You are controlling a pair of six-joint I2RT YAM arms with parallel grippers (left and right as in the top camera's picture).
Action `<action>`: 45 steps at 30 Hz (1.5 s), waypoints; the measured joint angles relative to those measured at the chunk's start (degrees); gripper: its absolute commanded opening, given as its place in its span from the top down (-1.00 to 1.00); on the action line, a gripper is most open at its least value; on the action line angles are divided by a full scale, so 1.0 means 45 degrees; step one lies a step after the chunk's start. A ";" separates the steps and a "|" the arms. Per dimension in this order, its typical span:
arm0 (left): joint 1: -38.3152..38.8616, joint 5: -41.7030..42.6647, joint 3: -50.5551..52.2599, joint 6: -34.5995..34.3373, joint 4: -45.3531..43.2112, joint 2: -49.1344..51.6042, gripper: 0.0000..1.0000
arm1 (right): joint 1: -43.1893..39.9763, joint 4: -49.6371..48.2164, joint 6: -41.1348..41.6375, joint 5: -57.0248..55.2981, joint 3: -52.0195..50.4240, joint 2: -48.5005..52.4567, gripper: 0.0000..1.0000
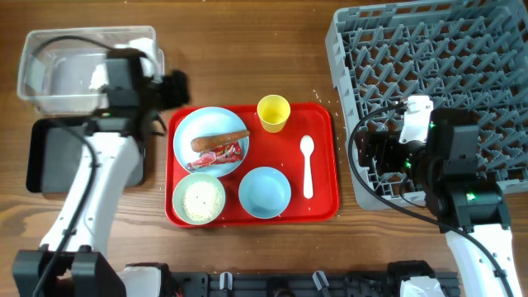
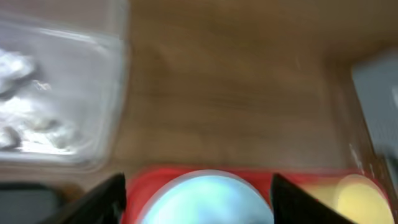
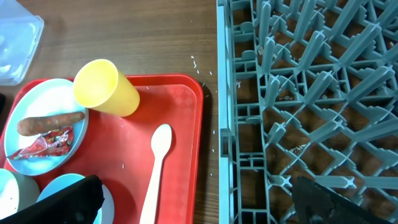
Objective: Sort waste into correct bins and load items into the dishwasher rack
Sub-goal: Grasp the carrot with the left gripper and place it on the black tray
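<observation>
On the red tray [image 1: 322,124] a light-blue plate [image 1: 206,124] carries a brownish carrot-like stick [image 1: 220,140] and a red wrapper [image 1: 219,154]. Beside it are a yellow cup [image 1: 273,113], a white spoon [image 1: 308,165], a light-blue bowl [image 1: 265,191] and a pale bowl [image 1: 199,198] holding rice. My left gripper [image 1: 176,87] hangs open and empty between the clear tub [image 1: 82,49] and the plate [image 2: 205,199], in a blurred view. My right gripper [image 3: 202,205] stands open over the rack's [image 3: 311,93] left edge, near the spoon [image 3: 158,168].
The black tray [image 1: 49,157] lies under my left arm, below the clear tub, which holds something white [image 2: 15,65]. Loose rice grains [image 3: 200,62] dot the wood between the red tray [image 3: 180,112] and the rack [image 1: 437,66].
</observation>
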State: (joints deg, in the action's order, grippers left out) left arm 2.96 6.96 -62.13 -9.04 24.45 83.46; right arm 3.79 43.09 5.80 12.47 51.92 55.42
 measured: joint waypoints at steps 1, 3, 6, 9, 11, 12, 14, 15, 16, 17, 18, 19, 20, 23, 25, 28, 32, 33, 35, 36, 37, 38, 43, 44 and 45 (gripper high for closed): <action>0.0578 0.0005 0.0000 0.0301 0.0869 0.0034 -0.57 | 0.0000 0.0000 0.0005 0.0000 0.0000 0.0005 -1.00; 0.1647 0.0063 0.0005 0.0767 0.2132 0.0223 -0.58 | 0.0000 0.0005 0.0000 0.0000 0.0000 0.0010 -0.99; 0.2696 -0.0010 0.0005 0.1467 0.3031 0.0777 -0.63 | 0.0000 0.0010 0.0000 0.0000 0.0000 0.0010 -0.99; 0.3279 -0.0510 0.0005 0.2511 0.3342 0.1715 -0.82 | 0.0000 0.0039 0.0005 0.0000 0.0000 0.0010 -1.00; 0.3507 -0.0777 0.0010 0.3361 0.3390 0.2370 -0.83 | 0.0000 0.0087 0.0005 0.0000 0.0000 0.0010 -0.99; 0.3589 -0.0908 0.0005 0.3648 0.3390 0.2642 -0.84 | 0.0000 0.0107 0.0000 0.0000 0.0000 0.0010 -0.99; 0.3774 -0.1365 0.0010 0.4206 0.3235 0.3342 -0.81 | 0.0000 0.0141 0.0005 0.0000 0.0000 0.0010 -1.00; 0.3832 -0.1647 0.0010 0.4386 0.3016 0.3619 -0.78 | 0.0000 0.0141 0.0005 0.0000 0.0000 0.0019 -0.99; 0.3842 -0.1855 0.0005 0.4541 0.2837 0.3779 -0.76 | 0.0000 0.0141 0.0000 0.0000 0.0000 0.0024 -0.99; 0.3842 -0.1977 0.0010 0.4614 0.2705 0.3866 -0.75 | 0.0000 0.0141 0.0000 0.0000 0.0000 0.0034 -0.99; 0.3842 -0.2074 0.0010 0.4648 0.2579 0.3954 -0.65 | 0.0000 0.0141 0.0005 0.0000 0.0000 0.0044 -1.00; 0.3842 -0.2249 0.0005 0.4707 0.2424 0.4080 -0.57 | 0.0000 0.0141 0.0005 0.0000 0.0000 0.0044 -0.99; 0.3842 -0.2375 0.0005 0.4779 0.2327 0.4177 -0.44 | 0.0000 0.0141 0.0005 0.0000 0.0000 0.0044 -0.99; 0.3832 -0.2793 0.0005 0.4896 0.2132 0.4362 0.17 | 0.0000 0.0194 0.0005 0.0000 0.0000 0.0044 -0.99; 0.3832 -0.2841 0.0010 0.4979 0.2030 0.4386 0.26 | 0.0000 0.0243 0.0005 0.0000 0.0000 0.0044 -0.99; 0.3832 -0.2924 0.0010 0.4935 0.1943 0.4386 0.43 | 0.0000 0.0243 0.0000 0.0000 0.0000 0.0044 -0.99; 0.3832 -0.2929 0.0010 0.4945 0.1938 0.4386 0.79 | 0.0000 0.0243 0.0005 0.0000 0.0000 0.0044 -0.99; 0.3832 -0.2929 0.0010 0.4940 0.1933 0.4386 0.92 | 0.0000 0.0243 0.0000 0.0000 0.0000 0.0044 -0.99; 0.3832 -0.2943 0.0010 0.5008 0.1904 0.4386 0.92 | 0.0000 0.0243 0.0005 0.0000 0.0000 0.0044 -0.99; 0.3832 -0.2968 0.0005 0.4969 0.1899 0.4381 0.92 | 0.0000 0.0243 0.0005 0.0000 0.0000 0.0044 -0.99; 0.3832 -0.3016 0.0005 0.4945 0.1899 0.4381 0.92 | 0.0000 0.0248 0.0005 0.0000 0.0000 0.0044 -0.99; 0.3832 -0.3075 0.0005 0.4945 0.1909 0.4342 0.92 | 0.0000 0.0248 0.0000 0.0000 0.0000 0.0044 -1.00; 0.3779 -0.3415 0.0010 0.4449 0.2011 0.3196 0.92 | 0.0000 0.0267 0.0000 0.0000 0.0000 0.0044 -0.99; 0.3682 -0.3453 0.0010 0.4163 0.2137 0.2720 0.92 | 0.0000 0.0277 0.0000 0.0000 0.0000 0.0044 -0.99; 0.3487 -0.3487 0.0010 0.3861 0.2409 0.2210 0.92 | 0.0000 0.0287 0.0000 0.0000 0.0000 0.0044 -0.99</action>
State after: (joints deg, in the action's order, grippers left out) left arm 18.65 -8.73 -62.08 8.34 35.29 93.41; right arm 3.79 44.38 5.80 12.47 51.92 55.61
